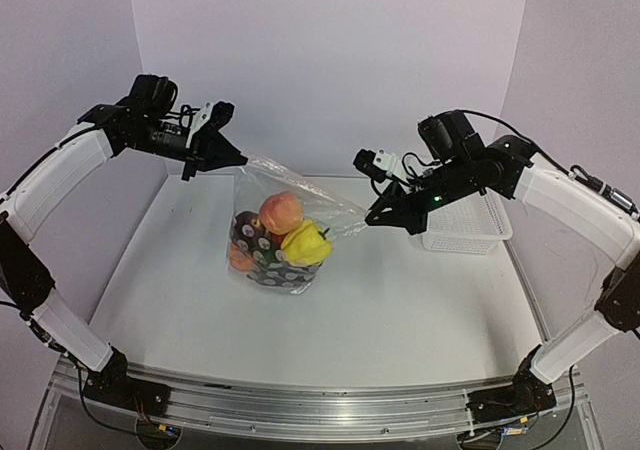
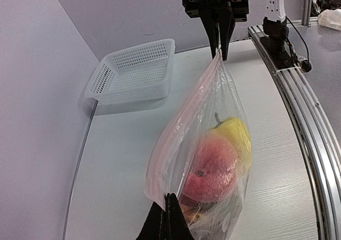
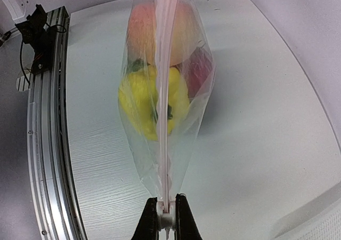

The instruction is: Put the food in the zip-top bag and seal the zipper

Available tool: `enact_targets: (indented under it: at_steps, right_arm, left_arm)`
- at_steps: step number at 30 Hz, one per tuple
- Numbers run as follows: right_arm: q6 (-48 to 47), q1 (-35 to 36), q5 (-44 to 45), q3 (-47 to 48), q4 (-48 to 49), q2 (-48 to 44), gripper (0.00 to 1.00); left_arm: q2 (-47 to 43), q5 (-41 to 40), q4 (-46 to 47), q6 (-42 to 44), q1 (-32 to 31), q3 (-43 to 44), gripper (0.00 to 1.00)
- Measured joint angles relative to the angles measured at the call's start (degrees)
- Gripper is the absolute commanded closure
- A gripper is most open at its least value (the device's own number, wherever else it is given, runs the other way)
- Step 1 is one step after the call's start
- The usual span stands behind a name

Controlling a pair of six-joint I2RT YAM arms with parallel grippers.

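The clear dotted zip-top bag (image 1: 300, 195) hangs stretched between both grippers, its bottom down at the table. Inside lies the food: a peach fruit (image 1: 281, 211), a yellow pepper (image 1: 306, 242), a dark purple piece (image 1: 245, 232) and an orange one (image 1: 240, 260). My left gripper (image 1: 235, 160) (image 2: 169, 197) is shut on the bag's left top corner. My right gripper (image 1: 370, 217) (image 3: 167, 208) is shut on the right end of the zipper (image 3: 164, 90). The pinkish strip (image 2: 181, 122) runs taut from one gripper to the other, its two sides lying together.
A white perforated basket (image 1: 465, 232) (image 2: 133, 72) stands behind the right gripper near the right wall. The aluminium rail (image 3: 48, 144) runs along the table's near edge. Purple walls close in the table on three sides.
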Motion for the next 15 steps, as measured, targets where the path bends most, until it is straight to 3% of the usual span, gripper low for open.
enact_targets:
  at_steps: [5, 15]
  right_arm:
    - [2.3, 0.0, -1.2, 2.3, -1.5, 0.5, 1.00]
    - [17.1, -0.3, -6.1, 15.1, -1.6, 8.3, 1.00]
  left_arm:
    - [0.0, -0.1, 0.4, -2.7, 0.2, 0.0, 1.00]
    - [2.0, -7.3, 4.4, -22.6, 3.9, 2.7, 1.00]
